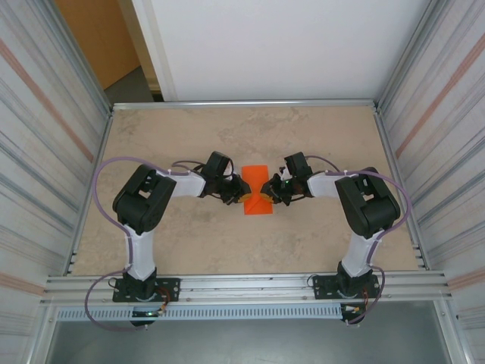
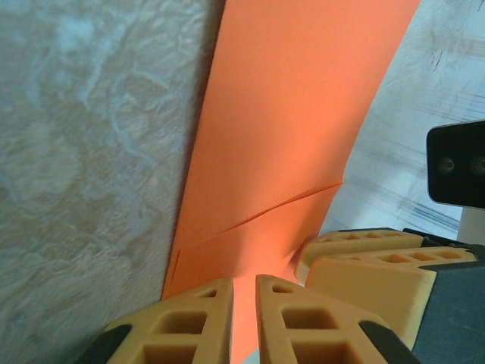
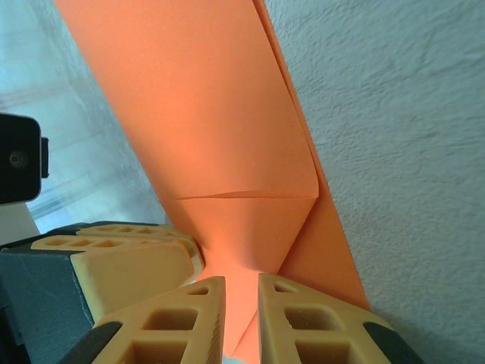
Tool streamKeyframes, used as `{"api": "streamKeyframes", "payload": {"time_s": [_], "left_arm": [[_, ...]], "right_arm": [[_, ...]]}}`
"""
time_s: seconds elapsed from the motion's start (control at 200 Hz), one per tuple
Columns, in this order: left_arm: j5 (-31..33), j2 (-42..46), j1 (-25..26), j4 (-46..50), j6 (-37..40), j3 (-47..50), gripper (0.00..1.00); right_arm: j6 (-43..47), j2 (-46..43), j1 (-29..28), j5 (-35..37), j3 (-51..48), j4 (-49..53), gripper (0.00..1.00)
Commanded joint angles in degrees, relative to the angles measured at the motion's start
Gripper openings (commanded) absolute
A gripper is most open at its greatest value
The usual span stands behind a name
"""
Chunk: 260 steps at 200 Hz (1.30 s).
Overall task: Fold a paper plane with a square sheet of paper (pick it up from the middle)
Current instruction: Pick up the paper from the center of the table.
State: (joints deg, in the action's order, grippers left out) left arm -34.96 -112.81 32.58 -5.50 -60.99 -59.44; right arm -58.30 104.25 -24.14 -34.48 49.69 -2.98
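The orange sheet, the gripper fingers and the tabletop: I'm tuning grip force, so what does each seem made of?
The orange sheet looks like thin matte paper: it holds sharp creases and bends in a curve. The fingers look like tan moulded plastic, possibly rubbery, with open cells. The tabletop looks like beige marbled laminate or stone; unclear which.

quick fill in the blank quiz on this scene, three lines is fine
1. The paper is bright ___.
2. Counting the left gripper and the right gripper, ___ grippers pinch it.
3. Under the paper lies a marbled ___.
Missing words: orange; zero; table.
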Motion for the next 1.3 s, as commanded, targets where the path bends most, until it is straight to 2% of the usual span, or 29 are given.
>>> {"api": "streamKeyframes", "payload": {"time_s": [0.0,0.18,0.667,1.087,1.298], "left_arm": [[0.76,-0.48,0.03,1.45,-0.7,1.68,0.16],[0.1,-0.7,-0.07,0.52,-0.75,1.61,0.15],[-1.59,-0.48,-0.06,-0.58,-0.5,1.34,0.09],[-1.84,0.5,-0.15,-1.03,-0.69,1.42,0.09],[-1.69,1.69,-0.31,-0.14,0.59,0.27,0.09]], "right_arm": [[0.16,-0.35,-0.31,1.55,-0.47,2.72,0.18],[1.18,-0.91,-0.16,4.85,-0.15,6.23,0.21],[1.96,1.38,-0.9,1.86,2.56,3.42,0.17],[2.65,1.21,-1.2,3.77,3.35,5.19,0.17],[2.84,1.57,-1.59,1.23,3.23,2.22,0.15]]}}
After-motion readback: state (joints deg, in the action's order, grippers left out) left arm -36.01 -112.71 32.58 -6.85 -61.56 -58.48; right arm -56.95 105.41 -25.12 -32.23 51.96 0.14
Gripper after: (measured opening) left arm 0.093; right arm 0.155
